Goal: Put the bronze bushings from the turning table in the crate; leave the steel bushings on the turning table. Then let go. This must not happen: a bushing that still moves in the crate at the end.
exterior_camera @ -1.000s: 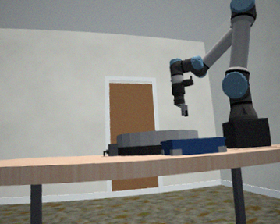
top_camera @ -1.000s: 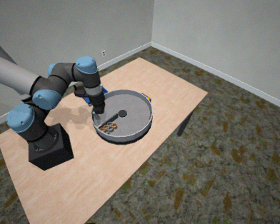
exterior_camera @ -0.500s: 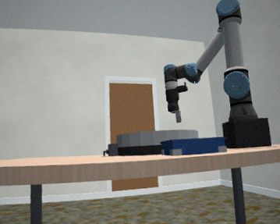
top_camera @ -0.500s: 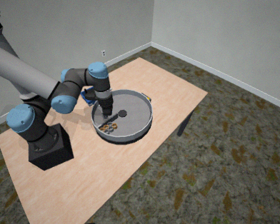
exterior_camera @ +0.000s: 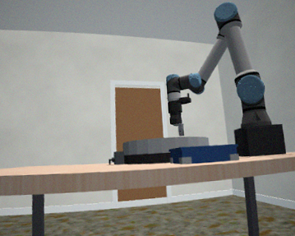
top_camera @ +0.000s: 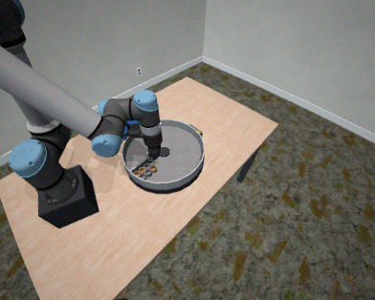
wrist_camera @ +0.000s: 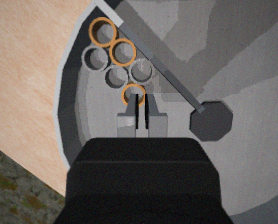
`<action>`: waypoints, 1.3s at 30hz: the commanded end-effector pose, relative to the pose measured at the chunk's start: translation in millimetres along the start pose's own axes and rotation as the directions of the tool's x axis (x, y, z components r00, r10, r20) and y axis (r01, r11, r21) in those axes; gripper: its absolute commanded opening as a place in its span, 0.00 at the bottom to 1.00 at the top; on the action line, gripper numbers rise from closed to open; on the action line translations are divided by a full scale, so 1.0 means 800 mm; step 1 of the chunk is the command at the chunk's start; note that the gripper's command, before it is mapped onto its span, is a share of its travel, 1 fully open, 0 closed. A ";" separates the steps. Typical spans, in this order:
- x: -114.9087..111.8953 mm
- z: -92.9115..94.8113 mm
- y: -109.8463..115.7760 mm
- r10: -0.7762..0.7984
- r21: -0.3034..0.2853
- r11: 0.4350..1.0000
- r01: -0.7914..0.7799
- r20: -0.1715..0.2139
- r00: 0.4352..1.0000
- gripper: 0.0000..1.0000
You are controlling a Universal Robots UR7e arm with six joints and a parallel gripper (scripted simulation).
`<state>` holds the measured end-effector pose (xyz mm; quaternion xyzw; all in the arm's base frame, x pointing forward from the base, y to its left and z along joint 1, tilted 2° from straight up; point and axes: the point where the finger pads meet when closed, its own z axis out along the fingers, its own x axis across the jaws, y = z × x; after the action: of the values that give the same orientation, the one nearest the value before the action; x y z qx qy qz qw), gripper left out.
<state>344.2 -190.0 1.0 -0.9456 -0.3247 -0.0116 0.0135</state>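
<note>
The grey turning table (top_camera: 164,154) holds a cluster of bushings near its rim (top_camera: 145,169). In the wrist view three are bronze (wrist_camera: 103,32) (wrist_camera: 122,52) (wrist_camera: 134,94) and three are steel (wrist_camera: 96,58) (wrist_camera: 117,76) (wrist_camera: 141,71). My gripper (wrist_camera: 141,104) hangs above the table, right over the nearest bronze bushing. Its fingers are drawn nearly together with only a thin gap, and nothing is between them. From the side, the gripper (exterior_camera: 180,130) is clearly above the table's rim (exterior_camera: 165,146). The blue crate (exterior_camera: 203,154) stands beside the turning table, towards the robot base.
A raised bar with an octagonal hub (wrist_camera: 212,120) crosses the turning table to the right of the bushings. The robot's black base (top_camera: 67,196) stands on the wooden table top to the left. The arm mostly hides the crate in the top view.
</note>
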 end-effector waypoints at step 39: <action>0.000 0.000 0.001 0.000 -0.002 1.000 0.000 0.000 1.000 0.42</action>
<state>344.5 -190.2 0.7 -0.9456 -0.3247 -0.0116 0.0134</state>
